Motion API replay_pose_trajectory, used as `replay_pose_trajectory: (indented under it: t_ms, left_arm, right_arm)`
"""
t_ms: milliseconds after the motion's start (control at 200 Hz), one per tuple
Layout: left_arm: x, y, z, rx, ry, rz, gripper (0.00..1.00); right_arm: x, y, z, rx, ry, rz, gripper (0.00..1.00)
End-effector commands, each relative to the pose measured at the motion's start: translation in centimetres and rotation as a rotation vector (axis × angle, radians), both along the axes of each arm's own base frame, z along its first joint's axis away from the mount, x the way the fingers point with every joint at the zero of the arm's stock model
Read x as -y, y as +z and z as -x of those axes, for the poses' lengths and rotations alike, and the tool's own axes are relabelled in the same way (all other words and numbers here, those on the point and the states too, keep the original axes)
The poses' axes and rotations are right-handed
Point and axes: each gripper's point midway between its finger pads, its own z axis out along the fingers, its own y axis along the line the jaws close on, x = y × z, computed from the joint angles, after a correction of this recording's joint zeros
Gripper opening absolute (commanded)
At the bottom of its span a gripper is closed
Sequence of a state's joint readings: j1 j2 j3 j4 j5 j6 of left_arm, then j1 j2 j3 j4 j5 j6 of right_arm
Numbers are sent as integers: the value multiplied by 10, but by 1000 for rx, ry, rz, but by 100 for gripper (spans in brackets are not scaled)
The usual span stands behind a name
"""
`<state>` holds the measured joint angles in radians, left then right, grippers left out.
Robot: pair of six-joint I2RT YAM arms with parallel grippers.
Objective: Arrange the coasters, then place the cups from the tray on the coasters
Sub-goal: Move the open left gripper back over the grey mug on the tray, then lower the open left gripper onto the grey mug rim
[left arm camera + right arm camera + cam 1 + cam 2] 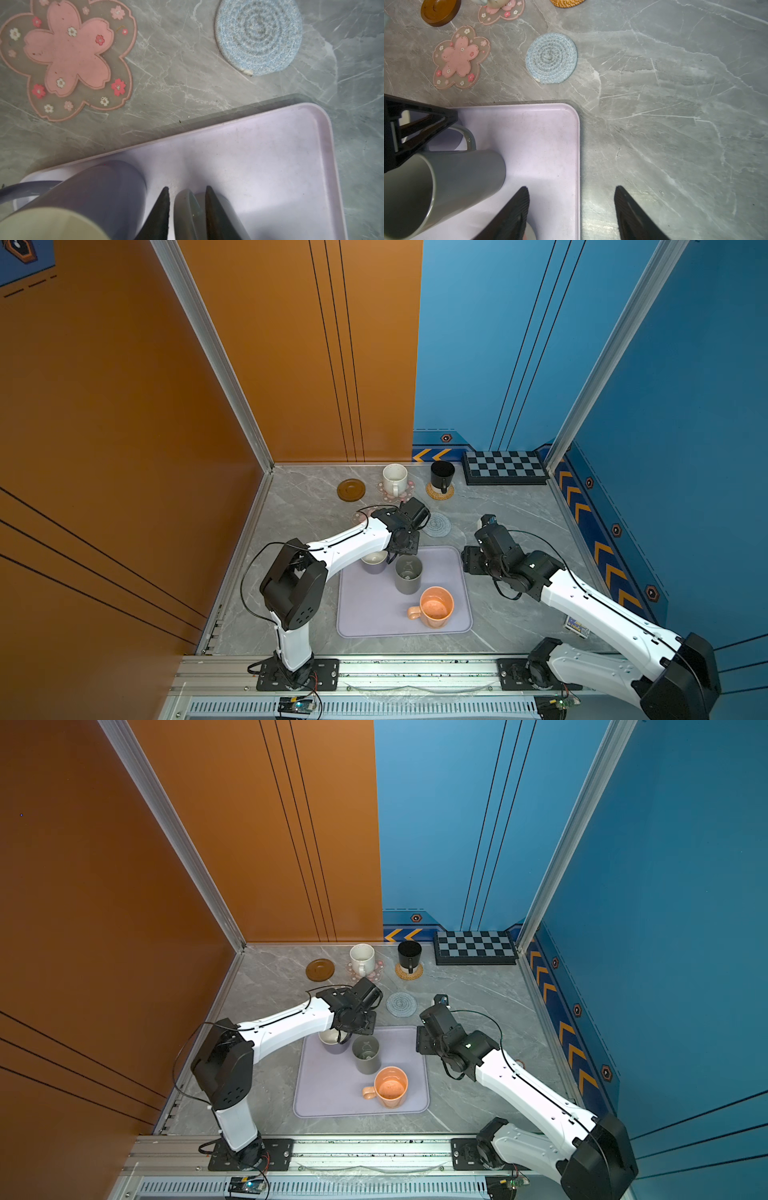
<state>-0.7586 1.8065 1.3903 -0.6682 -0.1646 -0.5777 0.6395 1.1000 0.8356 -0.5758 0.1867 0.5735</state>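
On the lavender tray (374, 614) stand the tall grey cup (408, 574), the lavender cup (374, 562) and the orange cup (435, 608). My left gripper (187, 188) is part open at the grey cup's handle (187, 209), close beside the lavender cup (93, 197). Over the tray's right rim (578, 145), my right gripper (571, 186) hangs open and holds nothing. At the back, the white cup (394, 479) sits on a pink flower coaster (409, 489) and the black cup (441, 476) on the rattan coaster (432, 493). The brown disc (351, 489), a second flower coaster (68, 56) and the woven coaster (438, 526) are bare.
A black checkered board (505, 467) lies in the far right corner. A small printed card (577, 626) lies by the right wall under my right arm. Orange and blue walls close in the grey marble table (519, 506) on three sides.
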Motion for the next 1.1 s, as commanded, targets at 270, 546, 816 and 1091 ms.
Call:
replay_pose_trajectory:
  t_ms: [270, 546, 816, 1091]
  left_arm:
    - [-23, -10, 40, -82, 26, 4, 30]
    - [-41, -8, 56, -86, 57, 12, 31]
    - [-56, -9, 72, -107, 70, 7, 31]
    - [-73, -9, 90, -126, 82, 2, 31]
  right_arm:
    - [4, -9, 2, -30, -7, 25, 68]
    - [-3, -11, 1, -33, 2, 14, 68]
    - [-8, -13, 0, -38, 10, 16, 68]
    - [-17, -16, -2, -43, 25, 17, 68]
